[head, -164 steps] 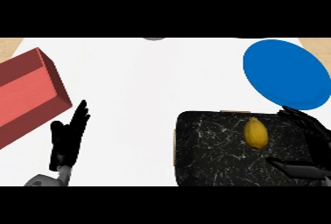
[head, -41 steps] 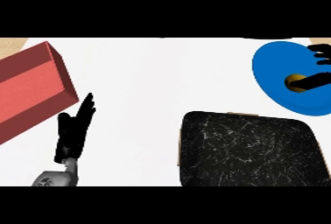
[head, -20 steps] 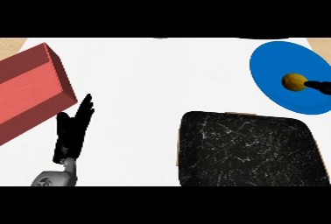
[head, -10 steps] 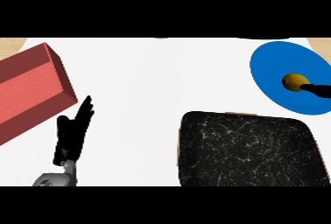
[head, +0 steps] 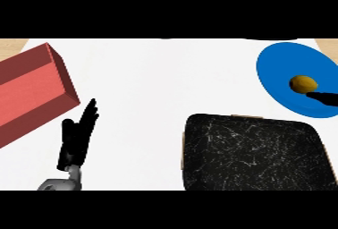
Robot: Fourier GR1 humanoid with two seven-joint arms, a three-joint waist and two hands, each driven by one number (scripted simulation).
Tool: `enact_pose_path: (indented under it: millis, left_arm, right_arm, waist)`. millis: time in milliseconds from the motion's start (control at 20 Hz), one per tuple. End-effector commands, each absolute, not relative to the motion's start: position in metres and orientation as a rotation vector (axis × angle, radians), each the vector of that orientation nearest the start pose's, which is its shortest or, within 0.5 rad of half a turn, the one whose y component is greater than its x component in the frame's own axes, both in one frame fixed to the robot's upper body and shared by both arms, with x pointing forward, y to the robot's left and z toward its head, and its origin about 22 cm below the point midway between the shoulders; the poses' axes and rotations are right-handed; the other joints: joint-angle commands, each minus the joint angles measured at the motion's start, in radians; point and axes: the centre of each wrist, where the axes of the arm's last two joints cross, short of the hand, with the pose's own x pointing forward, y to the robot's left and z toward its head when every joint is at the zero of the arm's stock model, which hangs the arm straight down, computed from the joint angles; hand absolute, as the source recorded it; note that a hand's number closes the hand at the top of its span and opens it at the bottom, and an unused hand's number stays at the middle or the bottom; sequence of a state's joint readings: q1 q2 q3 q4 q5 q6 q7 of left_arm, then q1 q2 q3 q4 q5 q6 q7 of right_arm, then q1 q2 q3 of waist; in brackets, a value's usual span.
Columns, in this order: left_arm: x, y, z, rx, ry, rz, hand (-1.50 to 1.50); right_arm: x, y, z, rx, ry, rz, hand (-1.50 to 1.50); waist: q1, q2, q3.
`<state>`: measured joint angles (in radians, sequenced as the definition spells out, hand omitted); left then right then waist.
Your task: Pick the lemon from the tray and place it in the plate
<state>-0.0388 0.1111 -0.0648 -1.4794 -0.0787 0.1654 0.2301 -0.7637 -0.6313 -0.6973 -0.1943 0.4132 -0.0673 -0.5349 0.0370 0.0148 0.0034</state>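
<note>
The lemon (head: 303, 82) sits on the blue plate (head: 280, 67), near the plate's middle and well inside its rim, so the placing looks done or all but done. Just beside it, at the view's right edge, a dark sliver of the right hand (head: 325, 97) shows; only a finger or two is visible, reaching in toward the fruit's lower right, and whether the hand is spread or curled cannot be told from this much. Whether that tip touches the lemon or stands just clear of it cannot be told either. To finish the step well, the hand should part from the fruit without nudging it, since a round lemon on a shallow plate will likely roll at a sideways brush; lifting up and away before swinging back seems the safer path. Below the plate, the black speckled tray (head: 251, 154) lies bare of fruit. Across the white counter (head: 165, 76), the left hand (head: 76, 138) rests with fingers straight and pointing up, near the red box (head: 30, 89) at the left.
</note>
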Motion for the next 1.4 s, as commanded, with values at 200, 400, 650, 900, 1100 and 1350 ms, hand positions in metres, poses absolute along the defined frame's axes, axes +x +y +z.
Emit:
enact_pose_path:
  millis: [200, 400, 650, 900, 1100, 1350]
  left_arm:
    - [0.242, 0.237, -0.01, 0.217, -1.305, -0.077, 0.0]
    - [0.253, 0.25, -0.013, 0.223, -1.302, -0.053, 0.0]
    - [0.252, 0.241, 0.004, 0.212, -1.3, -0.053, 0.0]
    - [0.26, 0.227, -0.017, 0.208, -1.304, -0.047, 0.0]
    - [0.26, 0.247, -0.003, 0.214, -1.311, -0.053, 0.0]
    - [0.26, 0.236, -0.009, 0.233, -1.317, -0.048, 0.0]
  right_arm:
    - [0.325, -0.486, 0.032, -0.772, -1.489, -0.03, -1.5]
    - [0.315, -0.493, 0.028, -0.8, -1.462, -0.028, -1.5]
    - [0.292, -0.506, 0.015, -0.827, -1.453, -0.096, -1.5]
    - [0.289, -0.525, 0.038, -0.839, -1.496, -0.112, -1.5]
    - [0.268, -0.534, 0.025, -0.91, -1.447, -0.135, -1.5]
    - [0.276, -0.525, 0.021, -0.923, -1.427, -0.182, -1.5]
  waist:
    - [0.008, 0.004, 0.001]
    - [0.003, 0.003, 0.001]
    - [0.001, -0.001, 0.002]
    - [-0.006, 0.003, 0.001]
    - [0.002, 0.004, 0.003]
    - [-0.003, 0.001, 0.002]
